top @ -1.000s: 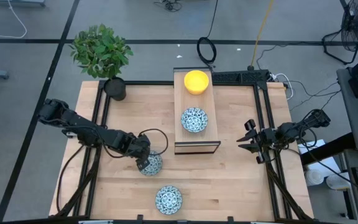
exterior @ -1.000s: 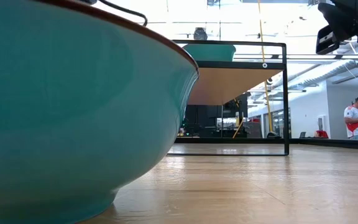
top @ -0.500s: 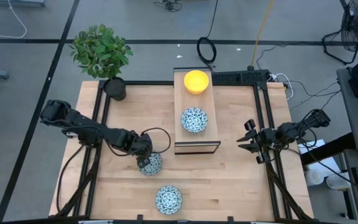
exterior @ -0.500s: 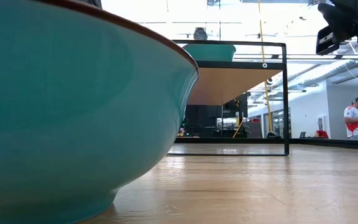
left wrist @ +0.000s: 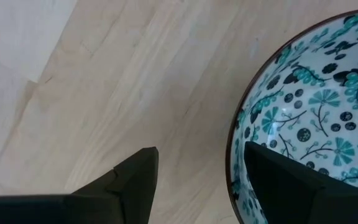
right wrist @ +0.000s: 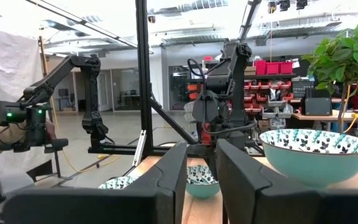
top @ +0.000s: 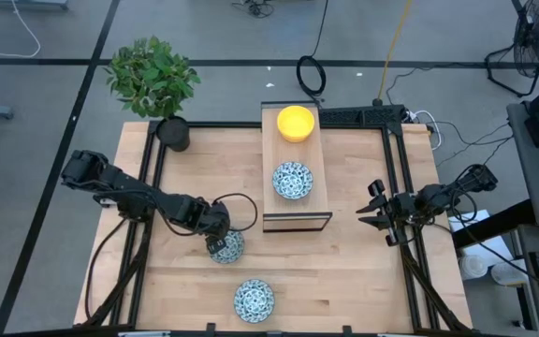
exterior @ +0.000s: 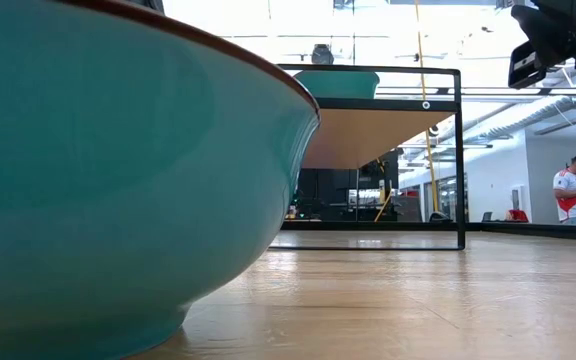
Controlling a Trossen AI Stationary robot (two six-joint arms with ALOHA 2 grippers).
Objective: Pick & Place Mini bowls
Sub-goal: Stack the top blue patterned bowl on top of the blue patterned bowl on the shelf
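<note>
Wooden surface (top: 344,271) carries a patterned bowl (top: 228,247), likely rigid, glazed-slick, breakable. Left gripper (left wrist: 197,180) straddles its rim, spread, not clamped: pinch there. Right gripper (right wrist: 201,177) waits, narrowly parted, empty.

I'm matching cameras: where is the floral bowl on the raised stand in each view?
High view: floral bowl at centre, on the black-framed stand.
Low view: top centre, atop the stand.
Left wrist view: not in it.
Right wrist view: right side.
Shared landmark: the black-framed stand.
</note>
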